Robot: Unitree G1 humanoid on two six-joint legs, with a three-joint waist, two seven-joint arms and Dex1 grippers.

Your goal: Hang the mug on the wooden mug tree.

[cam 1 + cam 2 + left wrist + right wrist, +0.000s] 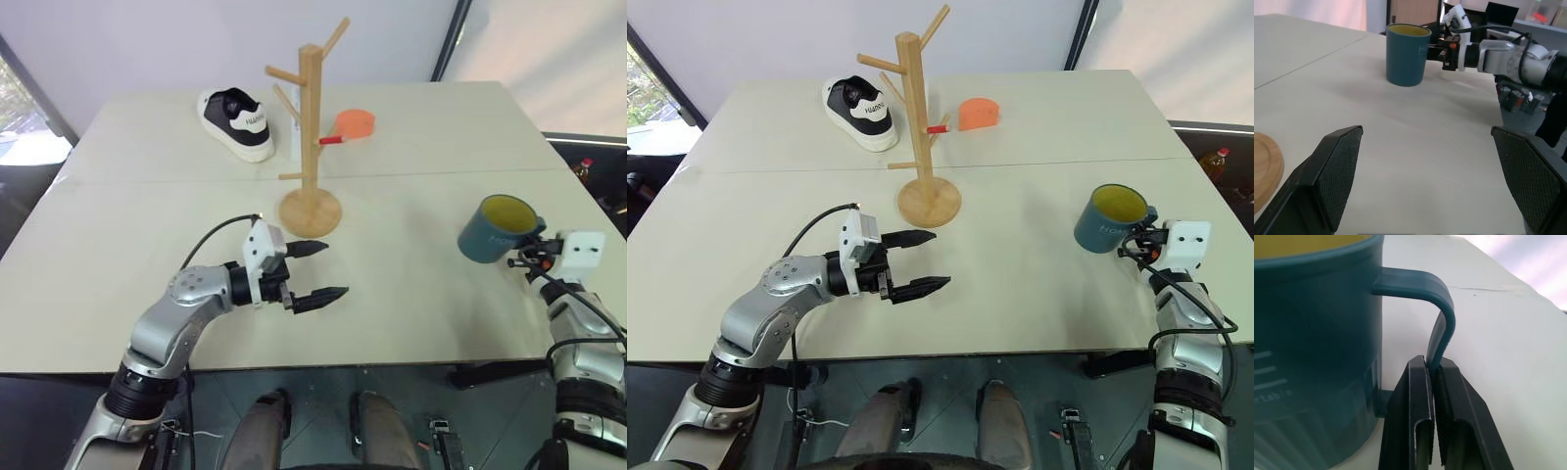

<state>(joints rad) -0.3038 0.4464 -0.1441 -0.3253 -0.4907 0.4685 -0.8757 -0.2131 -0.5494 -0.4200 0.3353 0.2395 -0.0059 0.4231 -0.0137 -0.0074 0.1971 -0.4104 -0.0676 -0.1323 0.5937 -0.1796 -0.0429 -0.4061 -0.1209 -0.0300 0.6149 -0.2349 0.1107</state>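
The mug (pixel 499 228) is stood upright on the worktop (pixel 411 294) at about 3 o'clock from the wooden mug tree (pixel 311 137), well apart. Its handle is pinched by the right end effector (pixel 1434 377). The left end effector (pixel 318 270) is held spread above the worktop, near the tree's base.

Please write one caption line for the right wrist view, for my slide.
Right gripper with jaws shut on the handle of the mug, standing on the table.
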